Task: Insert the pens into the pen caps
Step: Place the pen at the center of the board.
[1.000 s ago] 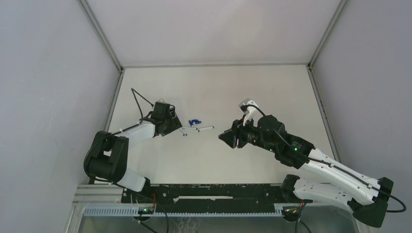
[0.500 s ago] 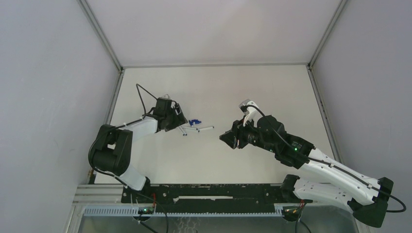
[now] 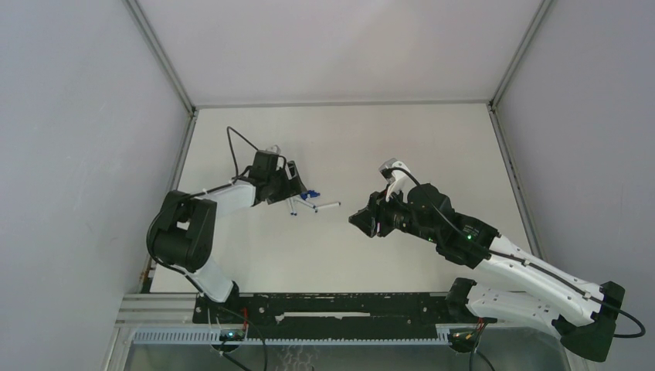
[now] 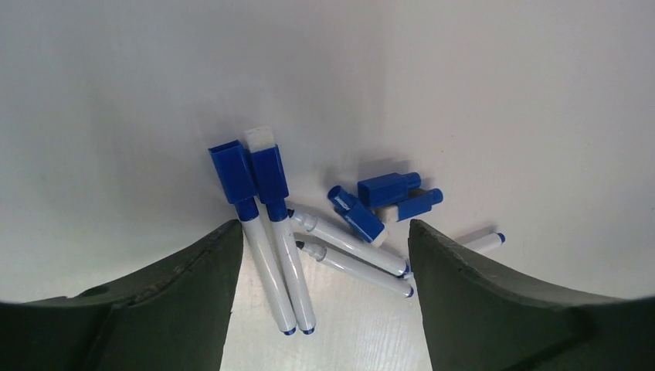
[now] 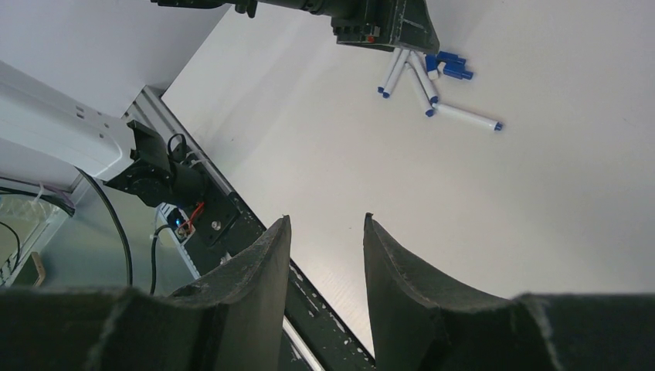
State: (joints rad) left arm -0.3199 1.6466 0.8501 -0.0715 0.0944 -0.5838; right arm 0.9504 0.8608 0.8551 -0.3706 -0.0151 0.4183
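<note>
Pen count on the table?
5. Left capped pen and right capped pen lie side by side; upper uncapped pen and lower uncapped pen just right of them; fifth pen apart, partly behind the left tool's finger.

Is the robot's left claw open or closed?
Open. In the left wrist view the left gripper has its fingers wide apart, with the pens lying on the table between them, none gripped.
</note>
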